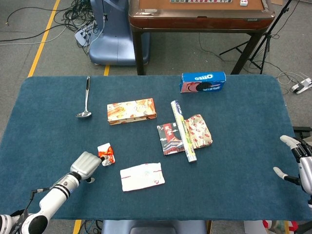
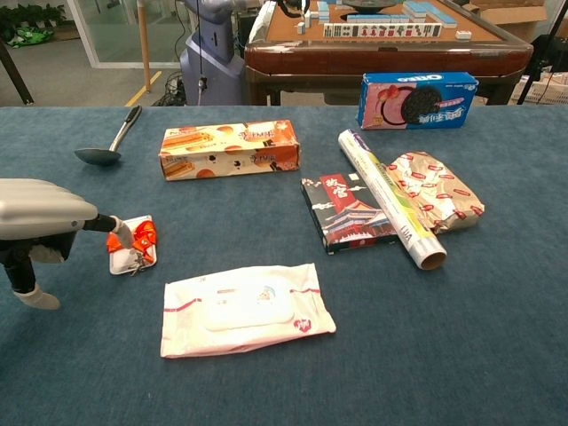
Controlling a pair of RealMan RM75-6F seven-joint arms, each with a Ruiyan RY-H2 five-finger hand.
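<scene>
A small white packet with an orange-red bow (image 2: 132, 243) lies flat on the blue cloth, its near-left edge touched by the left hand's (image 2: 40, 220) outstretched fingertip (image 2: 115, 231).

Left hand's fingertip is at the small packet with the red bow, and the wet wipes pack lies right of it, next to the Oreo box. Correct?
Not quite. The left hand does reach the small packet with the red bow, and the wet wipes pack lies to its right, but not next to the Oreo box. The head view shows that box at the far edge, with the wipes at the near edge.
</scene>
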